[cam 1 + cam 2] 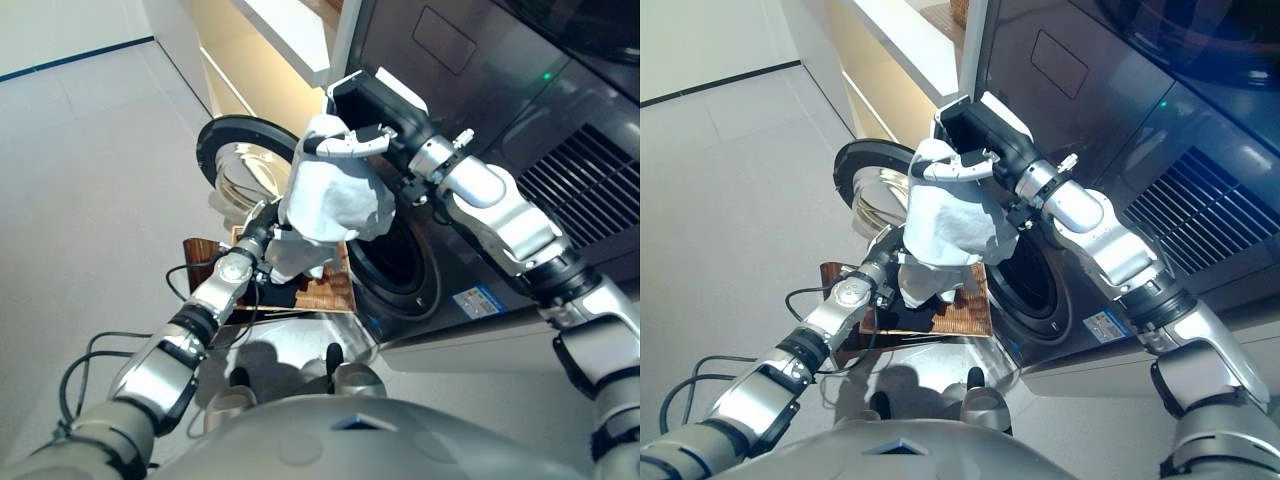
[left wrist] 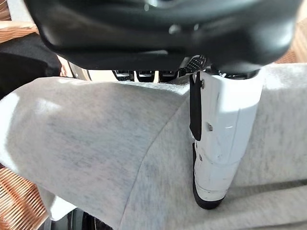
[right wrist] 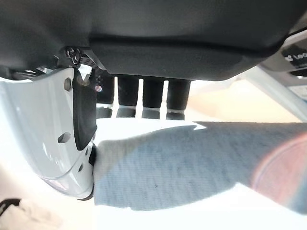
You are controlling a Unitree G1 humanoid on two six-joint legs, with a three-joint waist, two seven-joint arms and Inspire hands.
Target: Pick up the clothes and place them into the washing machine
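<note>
Right hand pinches grey garment, left hand is open at it.

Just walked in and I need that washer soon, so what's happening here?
The robot is loading laundry. Only the right hand grips the light grey garment: the right hand pinches its top, the left hand is open at its lower part. It hangs before the washing machine's open drum, above a wicker basket, not yet inside.

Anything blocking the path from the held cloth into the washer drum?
Nothing visible. The grey cloth hangs in the right hand, beside the drum opening; the door is swung open.
</note>
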